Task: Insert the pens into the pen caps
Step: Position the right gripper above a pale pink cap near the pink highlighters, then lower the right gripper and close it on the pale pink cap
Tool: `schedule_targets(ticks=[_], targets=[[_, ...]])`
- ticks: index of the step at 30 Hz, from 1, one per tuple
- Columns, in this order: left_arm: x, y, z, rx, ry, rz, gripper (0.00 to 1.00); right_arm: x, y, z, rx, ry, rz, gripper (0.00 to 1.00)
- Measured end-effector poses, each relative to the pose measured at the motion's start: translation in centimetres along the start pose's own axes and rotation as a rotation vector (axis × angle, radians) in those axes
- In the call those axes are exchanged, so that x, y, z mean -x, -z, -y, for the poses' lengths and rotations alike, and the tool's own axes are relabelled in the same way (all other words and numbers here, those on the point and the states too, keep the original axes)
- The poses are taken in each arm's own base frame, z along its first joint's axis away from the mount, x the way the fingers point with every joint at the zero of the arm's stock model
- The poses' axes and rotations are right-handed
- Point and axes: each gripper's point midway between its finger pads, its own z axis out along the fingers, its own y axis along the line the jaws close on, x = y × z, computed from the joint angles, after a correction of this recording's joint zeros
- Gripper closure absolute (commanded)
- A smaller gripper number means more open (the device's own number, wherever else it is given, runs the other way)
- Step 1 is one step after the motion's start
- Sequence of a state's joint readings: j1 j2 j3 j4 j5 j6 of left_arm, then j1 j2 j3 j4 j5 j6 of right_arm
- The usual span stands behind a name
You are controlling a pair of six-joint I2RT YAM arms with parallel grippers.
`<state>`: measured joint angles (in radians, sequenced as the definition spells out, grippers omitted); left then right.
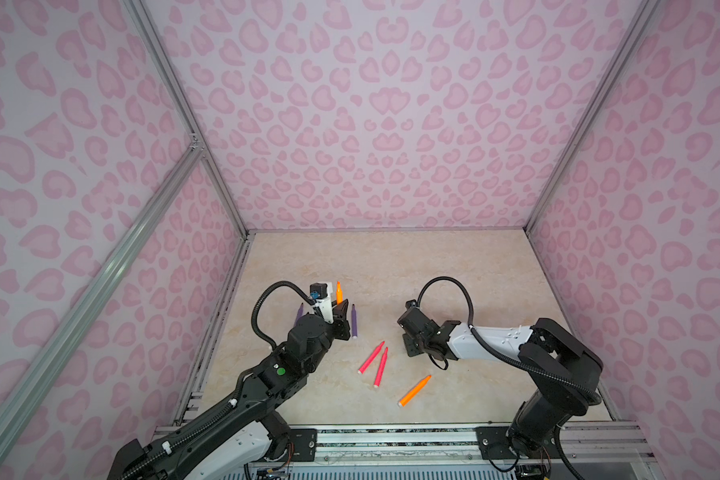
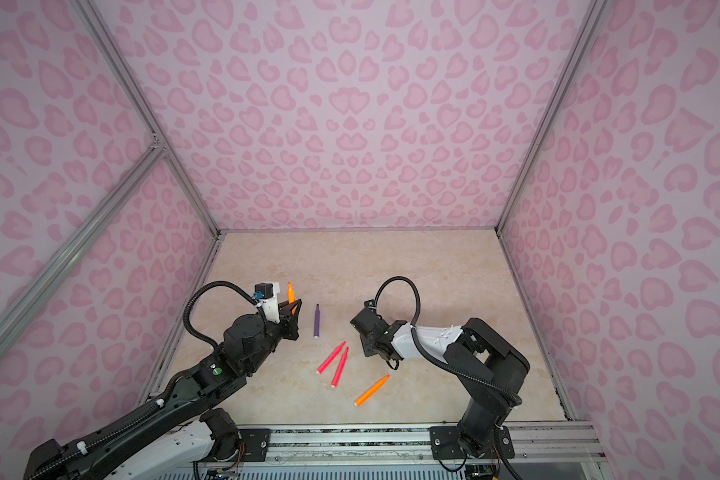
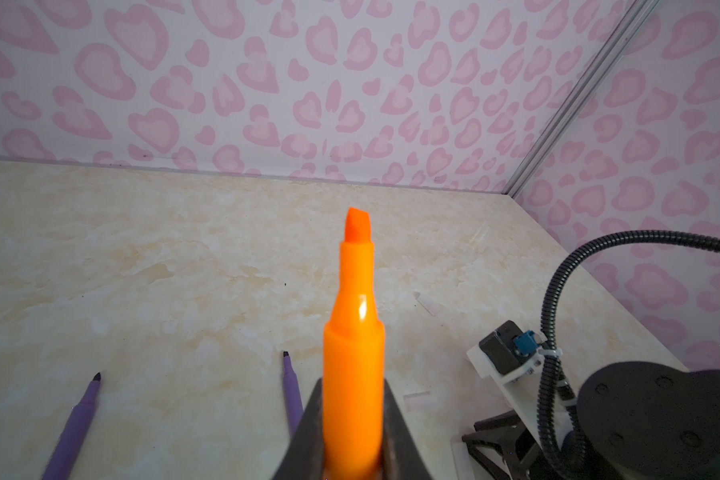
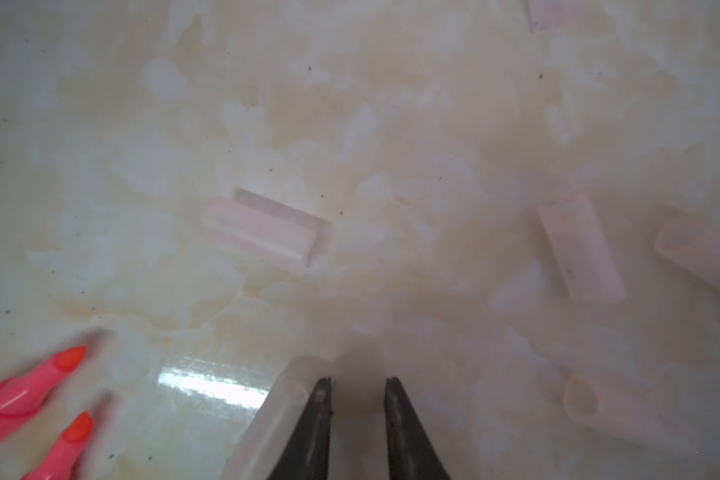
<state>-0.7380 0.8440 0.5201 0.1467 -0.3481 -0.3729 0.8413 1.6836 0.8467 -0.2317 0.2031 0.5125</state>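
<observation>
Two purple pens (image 1: 354,323) lie on the bench (image 1: 391,257), one on either side of the left gripper (image 1: 341,308). That gripper is clamped on the barrel of an orange pen (image 3: 353,353) and holds it clear of the bench. The chisel tip leads out past the jaws toward the far wall; how steeply it is raised I cannot tell.

Right of that, in both top views, two pink-red pens (image 1: 376,362) lie side by side. A second orange pen (image 1: 414,390) lies nearer the front rail.

Further right, the right gripper (image 4: 358,380) hangs low over the bench, its jaws a narrow gap apart with only bare bench between them. The pen caps (image 4: 258,230) are scattered around it, too faint to find in the top views. The nearest cap (image 4: 262,419) lies just outside one finger, on the side toward the pink-red pens. Its long axis runs roughly along that finger; whether they touch I cannot tell.

I judge the right gripper must shift sideways, toward the pink-red pens, to straddle that cap across its width. The right arm is plainly nearer every cap, and the held pen's tip points away from the caps.
</observation>
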Motion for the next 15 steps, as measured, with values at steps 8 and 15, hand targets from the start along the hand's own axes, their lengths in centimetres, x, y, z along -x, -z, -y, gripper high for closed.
schedule_targets(ticks=[8, 15], targets=[[-0.1, 0.0, 0.1, -0.004, 0.000, -0.002, 0.96, 1.7, 3.6, 0.6, 0.024, -0.061, 0.079, 0.56], [-0.1, 0.0, 0.1, -0.007, 0.000, -0.004, 0.96, 2.1, 5.5, -1.2, 0.074, -0.100, 0.124, 0.46]])
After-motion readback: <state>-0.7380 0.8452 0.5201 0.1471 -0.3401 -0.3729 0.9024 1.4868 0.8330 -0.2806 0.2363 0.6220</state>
